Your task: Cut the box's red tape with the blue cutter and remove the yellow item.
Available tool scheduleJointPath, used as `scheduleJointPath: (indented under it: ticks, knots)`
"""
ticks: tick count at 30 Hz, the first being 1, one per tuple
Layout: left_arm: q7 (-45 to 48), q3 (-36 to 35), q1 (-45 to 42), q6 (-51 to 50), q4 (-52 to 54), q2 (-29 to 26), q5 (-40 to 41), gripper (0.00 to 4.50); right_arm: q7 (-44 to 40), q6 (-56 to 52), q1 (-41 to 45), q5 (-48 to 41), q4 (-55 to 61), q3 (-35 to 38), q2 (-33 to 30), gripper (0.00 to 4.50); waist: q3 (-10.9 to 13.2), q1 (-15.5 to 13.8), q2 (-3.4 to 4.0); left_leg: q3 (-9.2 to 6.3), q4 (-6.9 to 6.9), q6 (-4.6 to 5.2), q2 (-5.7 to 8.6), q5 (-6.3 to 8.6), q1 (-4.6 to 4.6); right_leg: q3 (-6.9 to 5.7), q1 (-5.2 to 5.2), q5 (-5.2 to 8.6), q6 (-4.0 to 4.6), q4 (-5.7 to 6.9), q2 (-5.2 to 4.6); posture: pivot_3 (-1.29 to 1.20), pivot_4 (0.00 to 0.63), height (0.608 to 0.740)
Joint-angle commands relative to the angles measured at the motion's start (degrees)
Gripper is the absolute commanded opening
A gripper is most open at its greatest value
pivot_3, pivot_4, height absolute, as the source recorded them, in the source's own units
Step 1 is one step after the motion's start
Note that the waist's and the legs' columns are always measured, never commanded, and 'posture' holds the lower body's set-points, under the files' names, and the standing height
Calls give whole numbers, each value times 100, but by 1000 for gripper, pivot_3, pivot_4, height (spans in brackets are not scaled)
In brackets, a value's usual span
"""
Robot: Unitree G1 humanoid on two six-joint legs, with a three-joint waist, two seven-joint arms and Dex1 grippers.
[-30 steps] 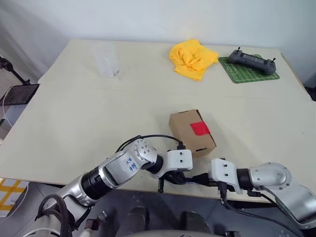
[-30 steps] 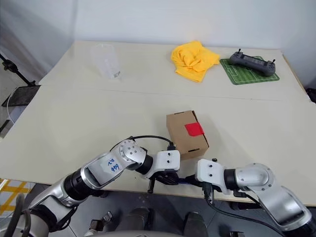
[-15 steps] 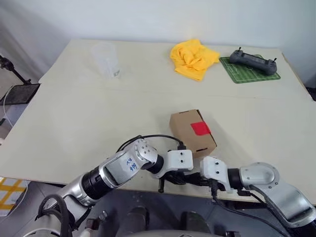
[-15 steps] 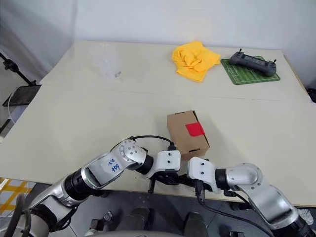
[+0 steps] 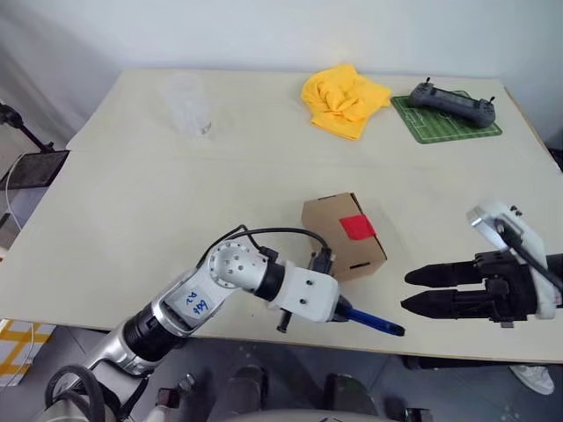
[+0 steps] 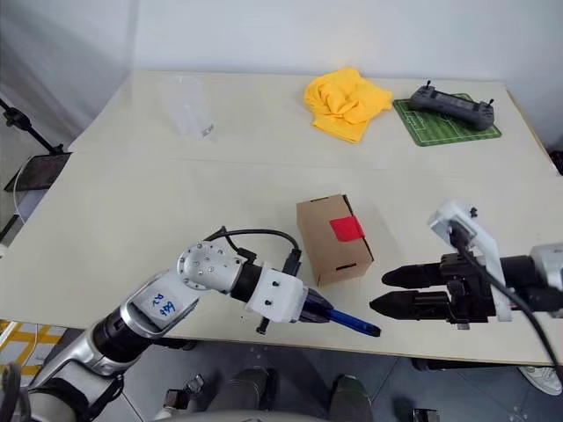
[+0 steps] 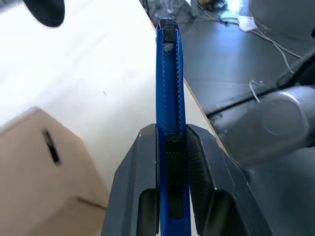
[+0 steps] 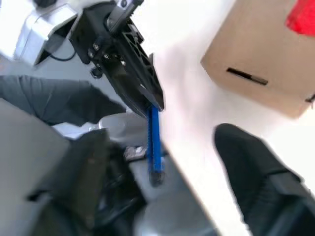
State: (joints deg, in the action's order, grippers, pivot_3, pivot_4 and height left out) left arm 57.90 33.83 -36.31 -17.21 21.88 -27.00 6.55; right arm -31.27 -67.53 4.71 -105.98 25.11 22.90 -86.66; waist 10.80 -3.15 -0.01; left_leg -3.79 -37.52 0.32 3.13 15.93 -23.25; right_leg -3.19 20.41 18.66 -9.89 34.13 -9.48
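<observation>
- Blue cutter (image 5: 368, 321) sits at the lower centre of the frame, clamped in the left gripper (image 5: 339, 309), its fingers pressed against both sides of the handle. The free end juts out toward the lower right, short of the near edge of the tabletop (image 5: 132, 229).
- Compared with a second ago, the left arm has lifted and rolled its wrist, so the cutter now shows clearly instead of being tucked low at the table edge.
- Right gripper (image 5: 420, 290), at the lower right, has let go and pulled away to the right and upward. A moment earlier it was pressed in against the left one; now its two black fingers are spread apart, holding nothing and pointing left toward the cutter's tip.
- This looks like a completed handover or regrip: the left arm alone now carries the tool, but the right gripper will probably close on it again before any cutting.
- Brown cardboard box (image 5: 339, 236) stands just beyond the left gripper, centre of the frame, closed, slots facing the near side.
- Red tape (image 5: 356, 227) lies uncut on the box top, toward its right edge.
- Farther back, upper centre, lies a crumpled yellow cloth (image 5: 343, 98); upper right, a grey controller (image 5: 449, 98) on a green mat (image 5: 444, 119); upper left, a clear plastic cup (image 5: 189, 105).
- No other yellow item can be seen on the table.
</observation>
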Motion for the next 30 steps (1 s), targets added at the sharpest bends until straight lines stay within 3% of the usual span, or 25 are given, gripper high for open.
scheduleJointPath:
  ticks: [1,9,23,27,30]
  knots:
    - [-39,-161,-180,24,4,208,15,424,599,470,259,-702,-154,-604,72,4430,4,-2,-11,-3,-2,0,2,0,-7,-6,-1,-1,-2,-4,0,0,150,740]
    - [-113,-81,-307,-105,-161,451,-237,424,1344,404,384,-702,-162,-1418,18,4430,6,9,-6,-4,1,16,14,9,-18,-7,10,-11,-21,6,-7,0,150,740]
    - [-106,-87,-300,-246,-136,610,-406,424,1889,376,310,-702,-376,-1653,706,4430,7,9,-6,-12,-11,16,14,9,-25,-11,9,-12,-23,10,-6,0,150,740]
    - [-80,-94,-339,-244,-174,653,-434,424,1876,364,246,-702,-343,-1671,773,3596,7,10,-6,-13,-11,16,15,9,-24,-12,8,-12,-23,10,-6,0,150,740]
    - [-66,-100,-350,-238,-190,654,-445,424,1950,377,297,-702,-392,-1679,871,2584,7,12,-6,-13,-12,16,16,9,-24,-12,8,-12,-23,11,-6,0,150,740]
